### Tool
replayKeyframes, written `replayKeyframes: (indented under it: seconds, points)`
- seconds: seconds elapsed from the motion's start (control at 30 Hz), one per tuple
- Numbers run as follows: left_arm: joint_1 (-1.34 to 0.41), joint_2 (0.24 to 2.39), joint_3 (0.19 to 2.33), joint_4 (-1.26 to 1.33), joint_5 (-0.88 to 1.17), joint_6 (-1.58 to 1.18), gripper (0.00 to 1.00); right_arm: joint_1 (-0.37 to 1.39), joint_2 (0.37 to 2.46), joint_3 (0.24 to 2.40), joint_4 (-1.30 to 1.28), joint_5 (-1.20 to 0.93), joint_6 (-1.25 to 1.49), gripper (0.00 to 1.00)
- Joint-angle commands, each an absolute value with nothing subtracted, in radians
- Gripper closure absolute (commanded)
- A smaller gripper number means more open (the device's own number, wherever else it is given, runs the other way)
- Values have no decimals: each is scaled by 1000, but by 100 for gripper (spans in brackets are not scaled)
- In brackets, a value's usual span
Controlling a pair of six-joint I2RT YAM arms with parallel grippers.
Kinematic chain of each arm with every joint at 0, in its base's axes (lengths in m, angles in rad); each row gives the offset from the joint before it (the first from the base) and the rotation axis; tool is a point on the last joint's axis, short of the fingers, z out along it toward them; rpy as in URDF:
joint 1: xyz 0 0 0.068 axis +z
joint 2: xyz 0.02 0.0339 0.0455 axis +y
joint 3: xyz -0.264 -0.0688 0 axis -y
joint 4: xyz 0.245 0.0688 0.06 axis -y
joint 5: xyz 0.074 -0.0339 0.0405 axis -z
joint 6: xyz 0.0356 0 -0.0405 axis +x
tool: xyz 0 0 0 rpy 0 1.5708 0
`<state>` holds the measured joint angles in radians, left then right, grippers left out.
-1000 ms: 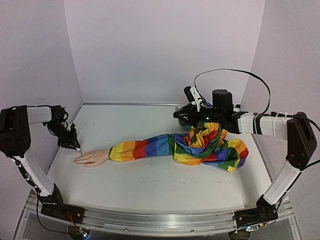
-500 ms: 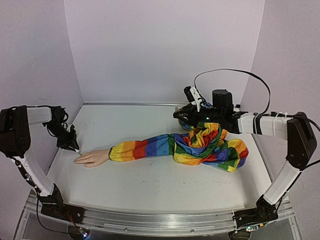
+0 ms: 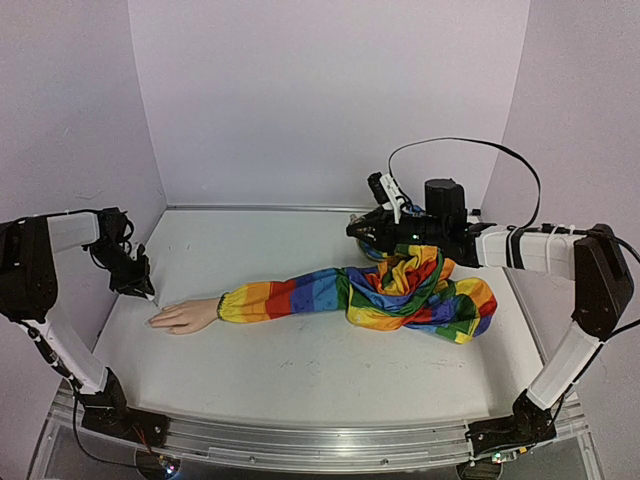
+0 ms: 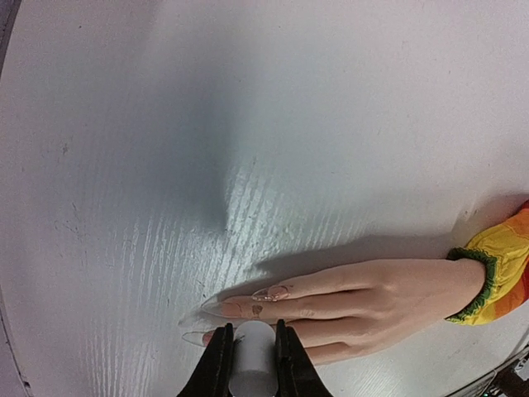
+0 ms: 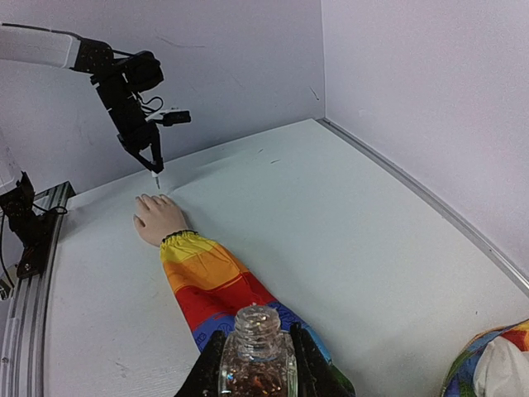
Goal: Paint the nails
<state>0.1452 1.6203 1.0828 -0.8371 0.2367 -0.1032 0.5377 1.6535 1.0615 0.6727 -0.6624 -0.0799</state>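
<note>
Over the last second the left gripper (image 3: 141, 281) drifted a little up and toward the left edge of the overhead frame, easing away from the fingertips of the mannequin hand (image 3: 187, 316). It stayed closed on the white brush handle (image 4: 253, 372). In its wrist view the nails (image 4: 271, 293) lay just above the handle, at the lower middle of the frame, pointing left, with reddish marks on at least two. That small retreat probably meant a stroke had ended and the brush was being repositioned or taken for more polish. Nothing else differed: the rainbow sleeve (image 3: 400, 290) lay across the surface (image 3: 300, 370) as before, and the right gripper (image 3: 362, 230), right of centre, kept gripping the open glass bottle (image 5: 258, 360).
</note>
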Motion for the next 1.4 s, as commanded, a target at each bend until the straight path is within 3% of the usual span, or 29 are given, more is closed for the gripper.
replayKeyframes:
  seconds: [0.0,1.37]
  points:
    - [149,1583,1076,-822,302,-95,100,534,1654,1108,713,-692,-83,100]
    - [150,1667,1107,-824,310,-99,100,534,1646,1104,714,-690,-88,100]
